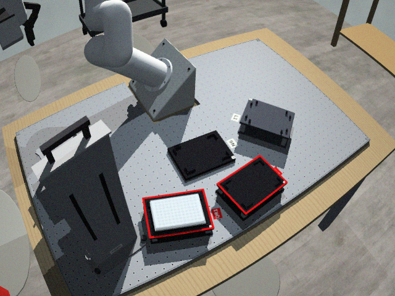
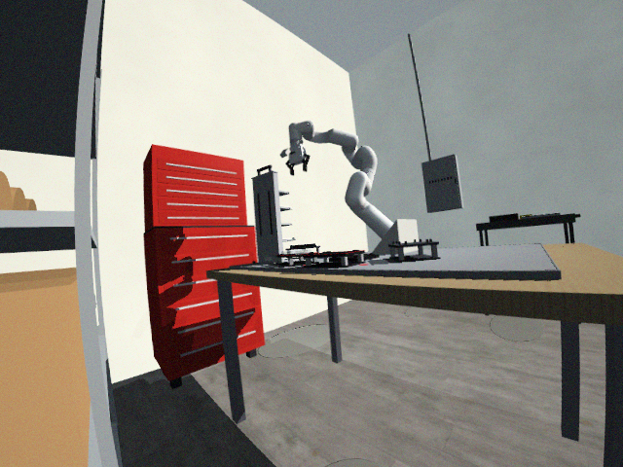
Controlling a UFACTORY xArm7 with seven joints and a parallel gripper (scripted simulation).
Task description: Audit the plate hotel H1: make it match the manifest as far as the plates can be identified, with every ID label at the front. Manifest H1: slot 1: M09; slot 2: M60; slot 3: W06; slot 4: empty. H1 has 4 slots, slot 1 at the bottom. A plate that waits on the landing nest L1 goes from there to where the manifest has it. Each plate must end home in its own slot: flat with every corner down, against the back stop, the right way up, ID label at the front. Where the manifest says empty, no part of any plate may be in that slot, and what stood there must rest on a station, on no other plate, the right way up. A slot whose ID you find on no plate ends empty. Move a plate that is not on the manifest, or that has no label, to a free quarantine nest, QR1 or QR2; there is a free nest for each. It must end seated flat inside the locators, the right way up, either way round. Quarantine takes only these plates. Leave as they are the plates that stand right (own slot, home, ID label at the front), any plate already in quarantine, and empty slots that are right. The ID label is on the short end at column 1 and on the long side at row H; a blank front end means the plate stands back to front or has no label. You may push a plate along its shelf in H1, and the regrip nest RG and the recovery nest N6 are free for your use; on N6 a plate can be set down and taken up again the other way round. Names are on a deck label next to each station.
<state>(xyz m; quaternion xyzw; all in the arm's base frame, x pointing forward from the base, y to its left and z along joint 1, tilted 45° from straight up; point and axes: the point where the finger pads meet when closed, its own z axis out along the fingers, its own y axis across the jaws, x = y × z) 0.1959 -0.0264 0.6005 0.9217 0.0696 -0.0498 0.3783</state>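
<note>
While my pincer hangs wide open holding nothing, plate hotel H1 just below and beside it, white well plate in a red-framed quarantine nest lower down, second red-framed nest and landing nest L1 farther off

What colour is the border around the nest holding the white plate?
Red, clearest in the top view: nest border around the white plate.
</note>
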